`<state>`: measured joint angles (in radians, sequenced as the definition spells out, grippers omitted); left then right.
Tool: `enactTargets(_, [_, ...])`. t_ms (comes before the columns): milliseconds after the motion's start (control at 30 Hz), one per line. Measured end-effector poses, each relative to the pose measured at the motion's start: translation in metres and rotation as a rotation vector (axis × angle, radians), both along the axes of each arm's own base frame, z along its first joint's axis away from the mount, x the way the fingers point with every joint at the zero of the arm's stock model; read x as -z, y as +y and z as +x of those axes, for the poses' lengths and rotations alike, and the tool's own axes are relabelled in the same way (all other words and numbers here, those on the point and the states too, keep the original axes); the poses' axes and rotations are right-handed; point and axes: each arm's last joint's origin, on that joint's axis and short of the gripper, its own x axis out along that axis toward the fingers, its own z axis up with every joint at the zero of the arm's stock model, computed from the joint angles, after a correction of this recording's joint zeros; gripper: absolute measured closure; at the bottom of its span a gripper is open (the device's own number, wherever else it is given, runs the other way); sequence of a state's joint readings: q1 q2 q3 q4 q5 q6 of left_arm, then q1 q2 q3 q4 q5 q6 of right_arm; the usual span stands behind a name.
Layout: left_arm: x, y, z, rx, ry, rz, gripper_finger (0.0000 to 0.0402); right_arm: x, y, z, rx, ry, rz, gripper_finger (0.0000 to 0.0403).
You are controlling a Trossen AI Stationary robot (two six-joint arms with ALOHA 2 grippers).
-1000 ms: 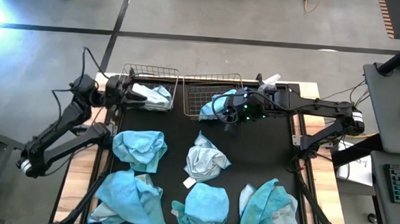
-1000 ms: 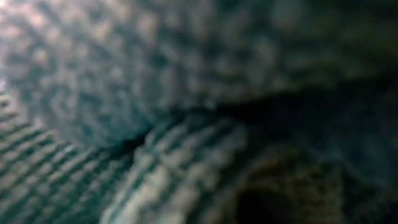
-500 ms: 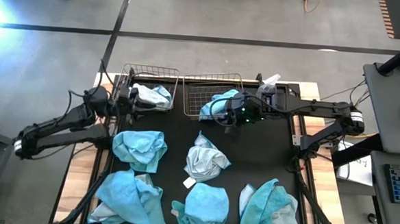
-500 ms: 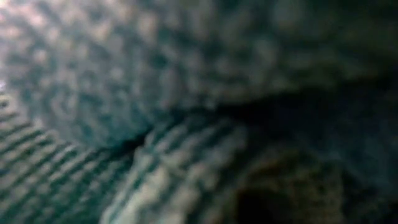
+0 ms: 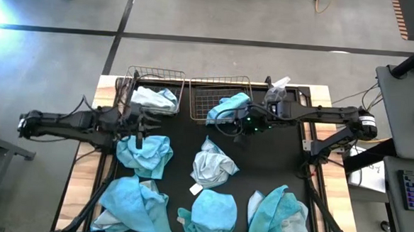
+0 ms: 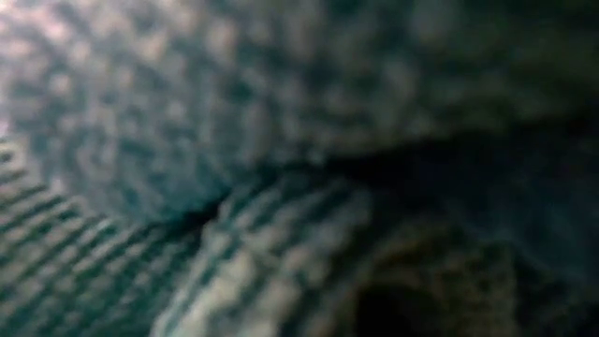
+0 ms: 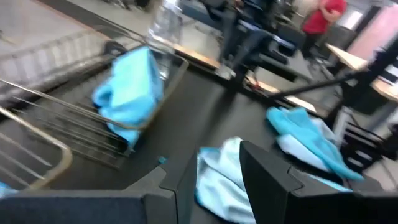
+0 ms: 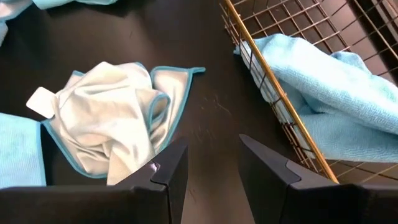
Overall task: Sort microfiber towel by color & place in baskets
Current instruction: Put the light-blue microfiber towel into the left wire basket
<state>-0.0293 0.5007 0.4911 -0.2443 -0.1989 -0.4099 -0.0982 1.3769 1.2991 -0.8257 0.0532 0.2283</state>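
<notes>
Black worktop (image 5: 276, 155) with light wooden edges, seen from above. Along the far edge, two brassy wire baskets side by side: left basket (image 5: 133, 75) and right basket (image 5: 220, 80). Just past the right basket, a clear spray bottle (image 5: 278, 85) at the far right corner. Directly on the black surface, five crumpled towels: turquoise towel (image 5: 145, 154) on the left, pale whitish towel (image 5: 212, 166) with a white tag near the middle, and along the near edge a big turquoise heap (image 5: 135, 206), another turquoise towel (image 5: 212, 214), and a turquoise-and-pale towel (image 5: 278, 215) at the right
</notes>
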Motion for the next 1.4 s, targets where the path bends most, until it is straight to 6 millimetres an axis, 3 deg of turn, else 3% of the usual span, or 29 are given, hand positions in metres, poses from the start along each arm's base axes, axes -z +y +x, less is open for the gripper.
enactTargets(300, [0.017,-0.010,0.010,-0.015,0.159,-0.162,0.0294,0.000,0.000,0.000,-0.001,-0.001,0.000,0.0275])
enactTargets(433, [0.022,-0.010,0.012,-0.026,0.241,-0.149,0.0294,0.000,0.001,0.000,-0.002,-0.001,0.000,0.0275])
enactTargets(833, [0.005,-0.014,0.022,0.144,0.261,-0.020,0.0294,0.002,0.001,0.000,-0.039,0.010,-0.021,0.0275])
enactTargets(1100, [0.006,-0.015,0.026,0.148,0.278,-0.018,0.0294,0.039,0.002,0.008,0.003,0.141,0.025,0.0275])
enactTargets(1400, [0.008,-0.016,0.030,0.153,0.294,-0.007,0.0294,0.078,0.018,0.027,-0.017,0.268,0.065,0.0275])
